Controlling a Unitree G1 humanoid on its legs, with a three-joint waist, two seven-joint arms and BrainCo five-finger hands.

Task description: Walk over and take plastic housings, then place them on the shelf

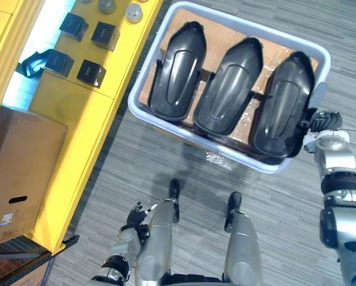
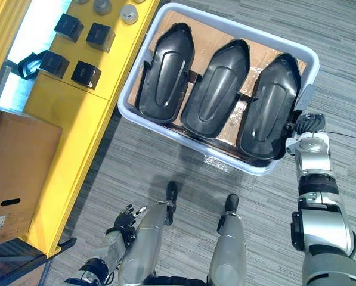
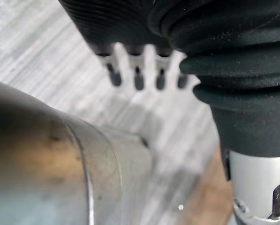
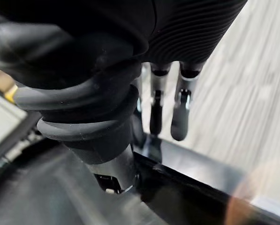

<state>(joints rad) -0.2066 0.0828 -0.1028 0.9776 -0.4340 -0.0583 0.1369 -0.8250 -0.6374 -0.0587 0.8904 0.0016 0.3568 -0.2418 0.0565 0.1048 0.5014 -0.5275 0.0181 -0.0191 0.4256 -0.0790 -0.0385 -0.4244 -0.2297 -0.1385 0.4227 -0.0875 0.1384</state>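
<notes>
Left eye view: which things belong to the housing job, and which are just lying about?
Job: three plastic housings, white tub, yellow shelf, right robot hand beside the rightmost housing.
Lying about: small black boxes, grey caps, cardboard box.

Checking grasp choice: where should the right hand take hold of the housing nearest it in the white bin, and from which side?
Probably the rightmost housing by its outer long rim, from over the bin wall beside the right hand. It lies flat, clear of the middle housing, so that rim looks free.
</notes>
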